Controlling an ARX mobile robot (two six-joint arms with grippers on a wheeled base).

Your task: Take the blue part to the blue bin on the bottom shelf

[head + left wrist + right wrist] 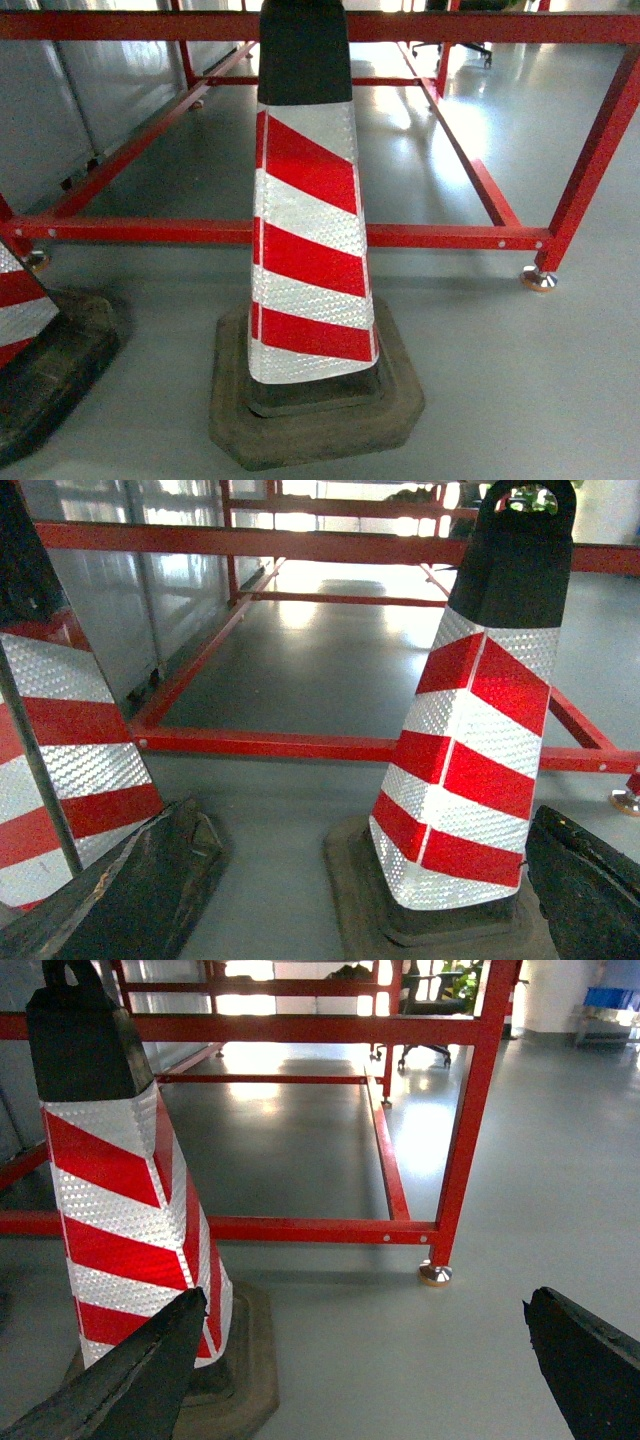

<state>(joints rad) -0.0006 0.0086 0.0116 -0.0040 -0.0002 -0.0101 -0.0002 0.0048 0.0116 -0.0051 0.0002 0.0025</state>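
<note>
The blue part, the blue bin and the bottom shelf are out of view in every frame. My left gripper (367,816) hangs low over the grey floor, open, with its black fingers (130,895) spread wide and nothing held. My right gripper (365,1298) is also open and empty, with one dark finger (585,1360) at each lower corner of its view. Neither gripper shows in the head view.
A red-and-white traffic cone (305,220) on a black rubber base stands right in front of me. A second cone (20,310) stands at the left. Behind them runs a red steel frame (440,237) on metal feet (538,279). Something blue (610,998) sits far off at the right.
</note>
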